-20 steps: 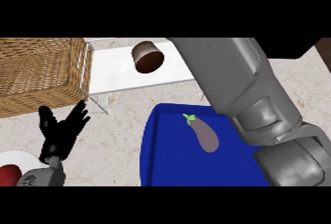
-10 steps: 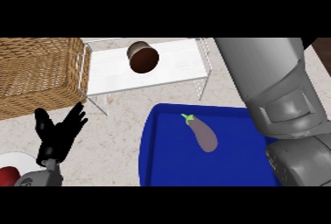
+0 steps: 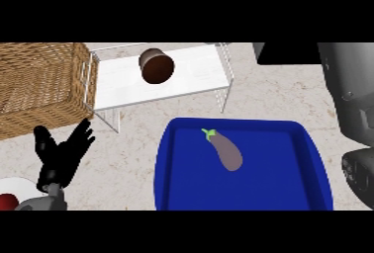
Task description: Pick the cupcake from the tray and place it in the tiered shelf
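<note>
In the head view you look steeply down on a pale, speckled surface (image 3: 277, 108). The left robot hand (image 3: 62, 153) shows at the lower left, and everything else lies around it.

Above that hand, and close to it, a woven wicker basket (image 3: 36, 84) fills the upper left corner. Just right of the basket stands the white tiered shelf (image 3: 194, 74), with thin wire legs at its corners; its nearest leg comes down just up and right of the fingertips.

The cupcake (image 3: 156, 65) is a dark brown round shape on the shelf's white top. It is up and right of the left robot hand, well apart from it, and not on the tray.

To the hand's right, a strip of bare surface separates it from the blue tray (image 3: 248, 197). On the tray lies a purple eggplant (image 3: 226, 150), its green stem pointing up and left.

Below the hand, at the left edge, you can see part of a white plate (image 3: 16, 187) with something red (image 3: 6, 201) on it. A dark block (image 3: 288, 52) sits far off at the upper right.

The left robot hand points upward with its black fingers straight and spread. It holds nothing and touches nothing. Its grey wrist comes in from the lower left.

The grey right forearm (image 3: 350, 99) runs down the right edge, beside the tray. The right robot hand lies outside the view, so you cannot tell how it is held.
</note>
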